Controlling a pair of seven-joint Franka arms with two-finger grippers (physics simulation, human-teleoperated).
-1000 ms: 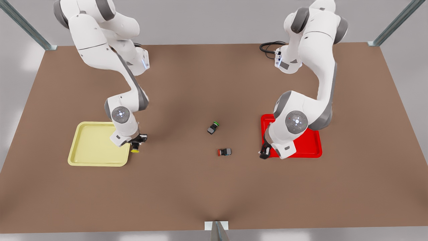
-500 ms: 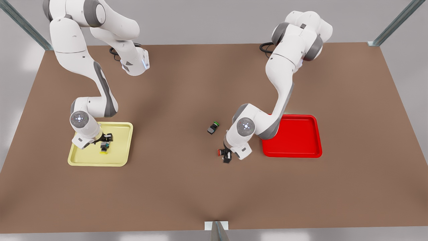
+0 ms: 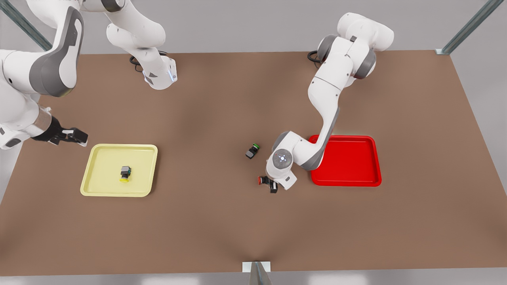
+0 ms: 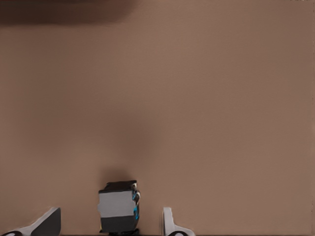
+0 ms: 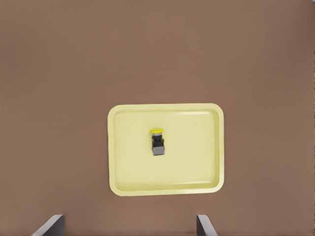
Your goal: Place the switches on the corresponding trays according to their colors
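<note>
Brown table [image 3: 222, 221] fills the scene, grey walls and metal posts behind.

Red tray [image 3: 350, 160] lies bare on the front view's right. Yellow tray [image 3: 103, 183] on the front view's left holds the yellow switch [image 3: 125, 174], lying on its side.

Left gripper [image 3: 270, 185] is down at the red switch [image 3: 262, 180], fingers spread either side, nothing gripped. Judgement: centre on the body, settle low, then close squarely so it doesn't roll.

Right gripper [image 3: 73, 136] hangs wide open and empty, high beside the yellow tray, waiting.

Green switch [image 3: 252, 151] sits apart; leave it.
</note>
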